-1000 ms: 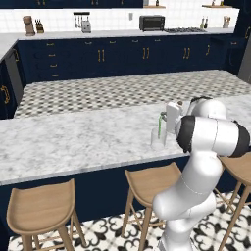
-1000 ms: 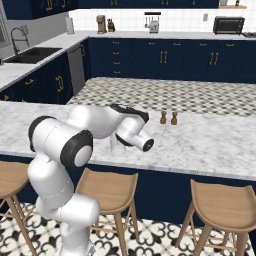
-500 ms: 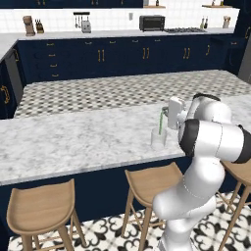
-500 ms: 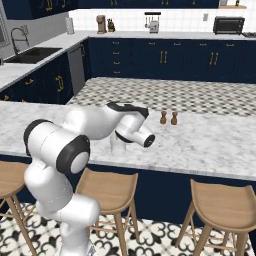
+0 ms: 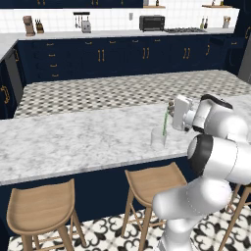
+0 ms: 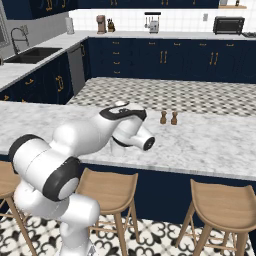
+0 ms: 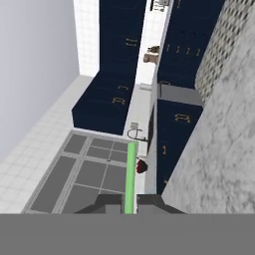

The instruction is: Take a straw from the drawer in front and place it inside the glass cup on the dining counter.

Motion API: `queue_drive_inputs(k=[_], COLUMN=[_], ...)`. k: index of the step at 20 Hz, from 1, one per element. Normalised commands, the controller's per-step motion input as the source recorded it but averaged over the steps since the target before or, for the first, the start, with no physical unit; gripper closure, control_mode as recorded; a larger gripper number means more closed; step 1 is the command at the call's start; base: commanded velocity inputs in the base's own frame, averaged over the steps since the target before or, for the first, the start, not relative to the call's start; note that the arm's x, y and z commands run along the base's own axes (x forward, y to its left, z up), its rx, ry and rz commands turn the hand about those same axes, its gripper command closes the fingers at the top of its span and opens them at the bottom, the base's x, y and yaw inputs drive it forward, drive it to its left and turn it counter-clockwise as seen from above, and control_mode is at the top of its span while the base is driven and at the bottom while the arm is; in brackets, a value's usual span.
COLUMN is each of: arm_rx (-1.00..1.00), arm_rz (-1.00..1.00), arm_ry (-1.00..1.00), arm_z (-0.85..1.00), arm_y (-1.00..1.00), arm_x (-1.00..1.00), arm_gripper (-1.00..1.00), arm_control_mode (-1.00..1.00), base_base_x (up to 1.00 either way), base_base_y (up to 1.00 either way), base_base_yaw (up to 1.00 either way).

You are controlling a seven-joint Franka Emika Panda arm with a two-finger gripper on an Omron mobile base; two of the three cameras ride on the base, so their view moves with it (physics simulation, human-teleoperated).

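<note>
Kitchen with navy cabinets, patterned tile floor; dining counter point(image 5: 73, 139) is a marbled white slab over a navy base. Two shakers point(image 6: 168, 118) on it, one glass cup point(image 5: 159, 138), one straw point(image 5: 165, 122). Three stools point(image 5: 152, 184) show in the right base view. Gripper point(image 5: 172, 116) is clamped on the straw, which lies roughly level, long axis horizontal, far end not in the cup.

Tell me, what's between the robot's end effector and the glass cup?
Just the straw. In the left base view the end effector grips one end of it, and it overlaps the glass cup but isn't inside it.
</note>
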Motion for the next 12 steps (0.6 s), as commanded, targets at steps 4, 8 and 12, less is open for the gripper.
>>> queue_drive_inputs(k=[4,8,12], arm_rx=[0.0,0.0,0.0], arm_rz=[0.0,0.0,0.0], arm_ry=[0.0,0.02,0.0], arm_z=[-0.07,-0.26,-0.03], arm_y=[0.0,0.01,0.0], arm_x=[-0.05,0.0,0.0], arm_gripper=[1.0,1.0,1.0], arm_control_mode=[-1.0,-1.0,-1.0], base_base_x=[0.0,0.0,0.0], base_base_y=[0.0,0.0,0.0], base_base_yaw=[0.0,0.0,0.0])
